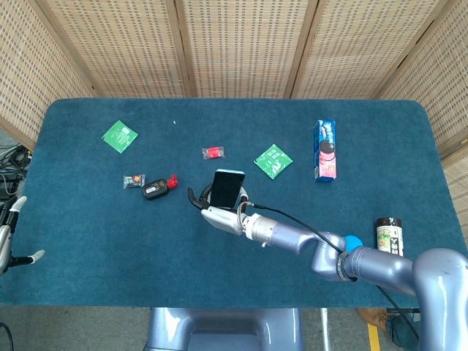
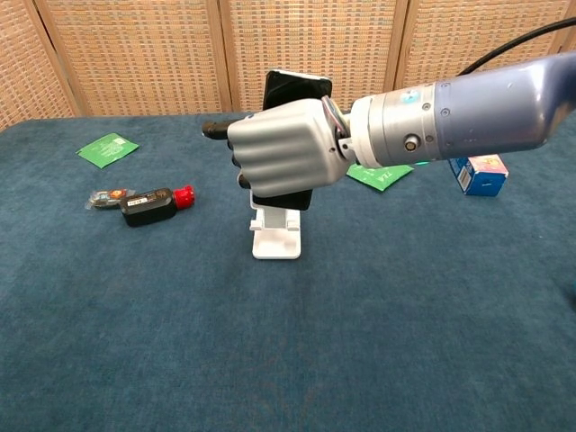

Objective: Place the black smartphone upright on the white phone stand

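Note:
My right hand point(image 2: 286, 160) grips the black smartphone point(image 2: 297, 86) around its middle and holds it upright. The phone's lower edge hangs just above the base of the white phone stand point(image 2: 276, 239); I cannot tell whether it touches the stand. From the head view, the smartphone point(image 1: 227, 189) stands on end over my right hand point(image 1: 219, 218), and the stand is hidden behind them. My left hand point(image 1: 9, 232) shows at the far left edge, off the table, fingers apart and holding nothing.
Left of the stand lie a black bottle with a red cap point(image 2: 155, 204) and a small wrapped sweet point(image 1: 134, 180). There are green packets point(image 1: 119, 135) point(image 1: 273, 160), a red sweet point(image 1: 213, 152), a blue box point(image 1: 325, 150) and a jar point(image 1: 389, 235) at the right edge.

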You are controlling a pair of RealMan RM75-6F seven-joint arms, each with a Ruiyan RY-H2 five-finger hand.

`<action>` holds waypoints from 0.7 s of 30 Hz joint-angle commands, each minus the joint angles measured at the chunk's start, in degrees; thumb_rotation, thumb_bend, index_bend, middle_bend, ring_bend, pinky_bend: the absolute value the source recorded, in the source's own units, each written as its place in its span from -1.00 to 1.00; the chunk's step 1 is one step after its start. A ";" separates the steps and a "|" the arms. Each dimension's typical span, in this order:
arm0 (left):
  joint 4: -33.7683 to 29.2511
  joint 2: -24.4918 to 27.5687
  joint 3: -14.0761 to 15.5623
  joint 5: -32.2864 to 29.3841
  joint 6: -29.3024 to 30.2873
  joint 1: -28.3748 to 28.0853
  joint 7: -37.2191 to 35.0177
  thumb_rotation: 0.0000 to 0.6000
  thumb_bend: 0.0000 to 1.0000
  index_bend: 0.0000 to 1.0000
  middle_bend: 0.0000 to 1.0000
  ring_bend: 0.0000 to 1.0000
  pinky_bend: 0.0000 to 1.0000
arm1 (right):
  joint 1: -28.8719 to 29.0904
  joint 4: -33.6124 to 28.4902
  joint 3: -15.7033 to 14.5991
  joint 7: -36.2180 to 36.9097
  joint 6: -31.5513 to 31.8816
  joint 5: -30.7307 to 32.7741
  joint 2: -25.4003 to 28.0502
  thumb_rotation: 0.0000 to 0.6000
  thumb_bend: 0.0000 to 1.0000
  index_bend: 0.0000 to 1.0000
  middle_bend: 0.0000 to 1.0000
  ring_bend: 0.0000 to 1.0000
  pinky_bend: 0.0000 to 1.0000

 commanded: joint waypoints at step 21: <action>0.80 -0.42 0.09 -0.92 -1.21 -0.57 0.23 1.00 -1.00 -1.00 -1.00 -1.00 -1.00 | -0.40 -2.35 -0.50 -7.89 -2.53 5.42 -1.69 1.00 -0.31 0.20 0.11 -0.06 -0.63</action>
